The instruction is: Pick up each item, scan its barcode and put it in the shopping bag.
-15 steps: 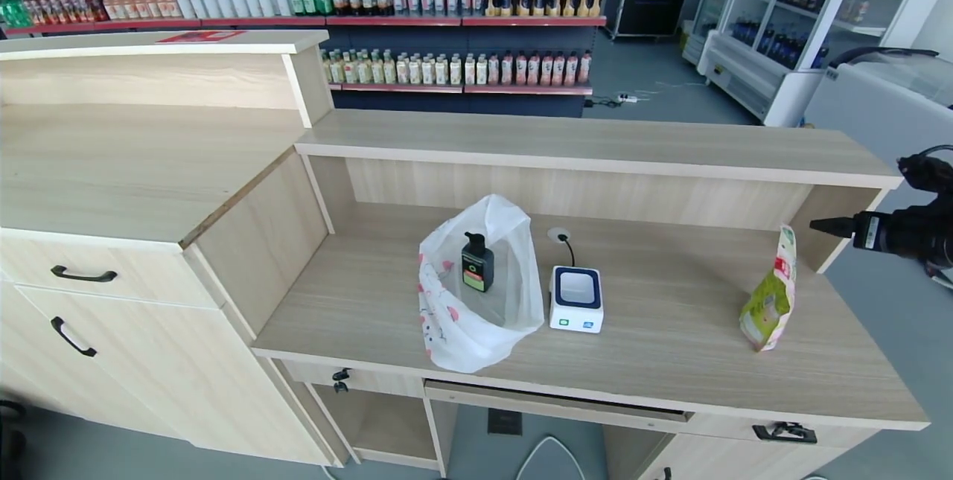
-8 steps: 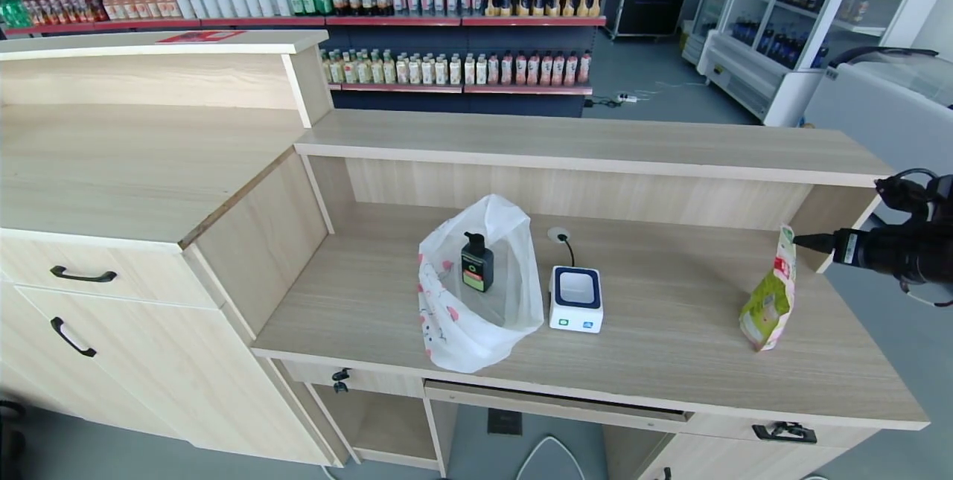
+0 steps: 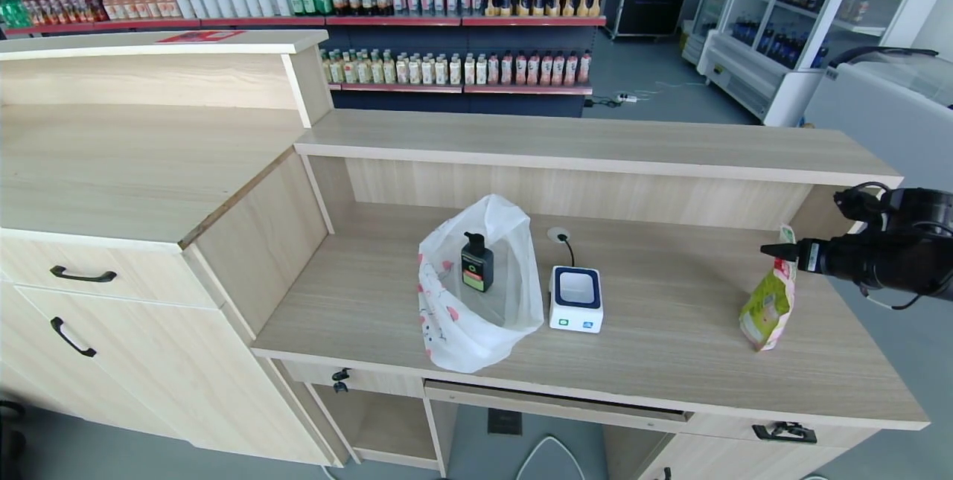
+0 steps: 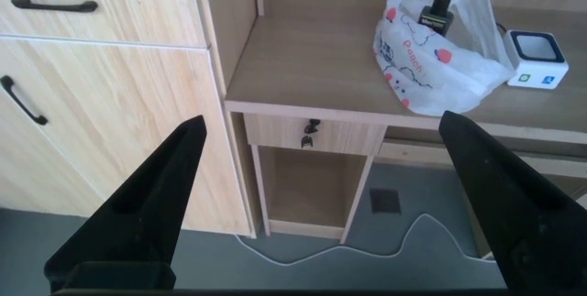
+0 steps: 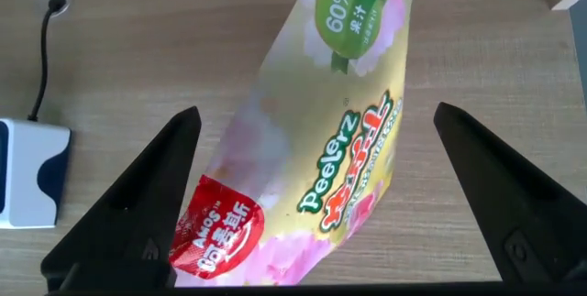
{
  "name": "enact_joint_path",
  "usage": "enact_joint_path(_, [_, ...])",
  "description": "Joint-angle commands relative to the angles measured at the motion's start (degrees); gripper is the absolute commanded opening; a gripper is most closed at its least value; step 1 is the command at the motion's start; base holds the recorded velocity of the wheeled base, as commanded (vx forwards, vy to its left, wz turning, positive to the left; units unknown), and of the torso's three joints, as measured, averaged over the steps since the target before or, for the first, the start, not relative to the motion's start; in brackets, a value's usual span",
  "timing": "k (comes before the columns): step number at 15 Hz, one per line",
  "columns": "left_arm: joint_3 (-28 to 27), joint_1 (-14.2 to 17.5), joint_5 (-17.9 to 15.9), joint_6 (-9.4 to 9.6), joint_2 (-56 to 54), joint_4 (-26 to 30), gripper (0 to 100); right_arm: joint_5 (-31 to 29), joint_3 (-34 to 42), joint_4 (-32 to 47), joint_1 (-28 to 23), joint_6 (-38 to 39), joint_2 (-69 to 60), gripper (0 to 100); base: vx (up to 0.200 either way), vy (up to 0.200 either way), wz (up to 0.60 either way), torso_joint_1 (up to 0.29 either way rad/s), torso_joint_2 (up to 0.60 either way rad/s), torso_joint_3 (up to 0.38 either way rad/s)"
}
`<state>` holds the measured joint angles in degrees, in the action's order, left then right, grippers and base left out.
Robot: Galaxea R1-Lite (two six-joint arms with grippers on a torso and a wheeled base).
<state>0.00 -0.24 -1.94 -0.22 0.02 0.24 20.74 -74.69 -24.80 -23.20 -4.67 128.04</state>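
The right gripper [image 3: 770, 250] is hanging with its 2 fingers spread wide. The snack pouch [image 3: 767, 305] is standing in the gap between them, with bare wood showing on either side. Whether a finger is touching it I cannot tell. The pouch is standing upright on its base, its long axis running vertical and its sealed top edge pointing up and tilting a little. The gripper is sitting level with its upper part.

The counter [image 3: 670, 361] under the gripper is showing pale wood grain. Well off to the gripper's left, the white scanner [image 3: 575, 300] is lying window-up, and just beyond it the shopping bag [image 3: 476, 331] is gaping open with a black pump bottle [image 3: 477, 264] standing inside.

The left gripper [image 4: 323, 120] is also hanging wide open, before the counter's drawers, with the bag well ahead of it. Behind the counter, shelves [image 3: 461, 20] of bottles and glass-door fridges [image 3: 774, 18] are lining the room.

The pouch is showing green and yellow with pink patches, and a round red label near its bottom.
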Motion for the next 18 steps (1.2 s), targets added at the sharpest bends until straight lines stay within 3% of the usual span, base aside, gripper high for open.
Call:
enact_joint_path(1, [0.0, 0.0, 0.0, -0.04, 0.1, -0.1, 100, 0.1, -0.5, -0.2, 1.1, -0.1, 2.5, 100, 0.000, 0.000, 0.00, 0.000, 0.00, 0.000])
enact_joint_path(18, [0.0, 0.0, 0.0, -0.04, 0.1, 0.0, 100, -0.1, -1.5, -9.6, 3.1, -3.3, 13.8, 100, 0.000, 0.000, 0.00, 0.000, 0.00, 0.000])
